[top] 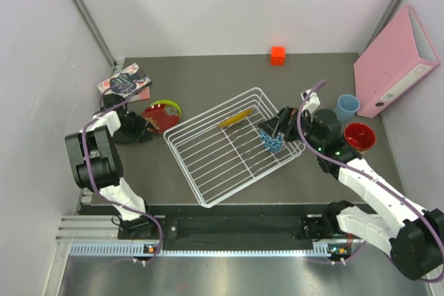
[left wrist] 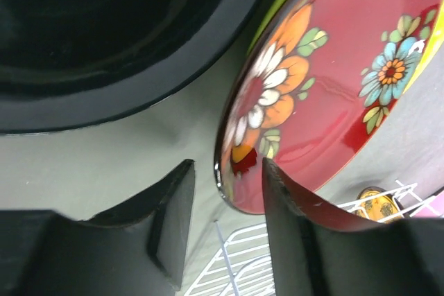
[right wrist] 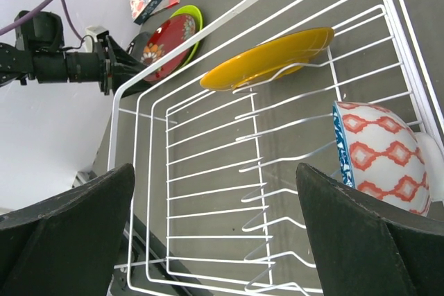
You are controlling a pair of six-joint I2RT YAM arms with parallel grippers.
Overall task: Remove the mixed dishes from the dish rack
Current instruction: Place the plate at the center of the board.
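From where I stand, both arms look like the same make: the left arm [top: 97, 161] and the right arm [top: 378, 195] wear smooth white shells between fat black joint housings. A purple cable [top: 86, 140] loops along each. The left tool [left wrist: 227, 171] and right tool [right wrist: 215, 171] carry matte black, wedge-shaped fingers [right wrist: 66, 240]. Small lights [top: 338, 248] glow at the bases.

dish rack [top: 211, 114] middle open — yellow plate [top: 236, 117], bowl [top: 272, 141] bordering
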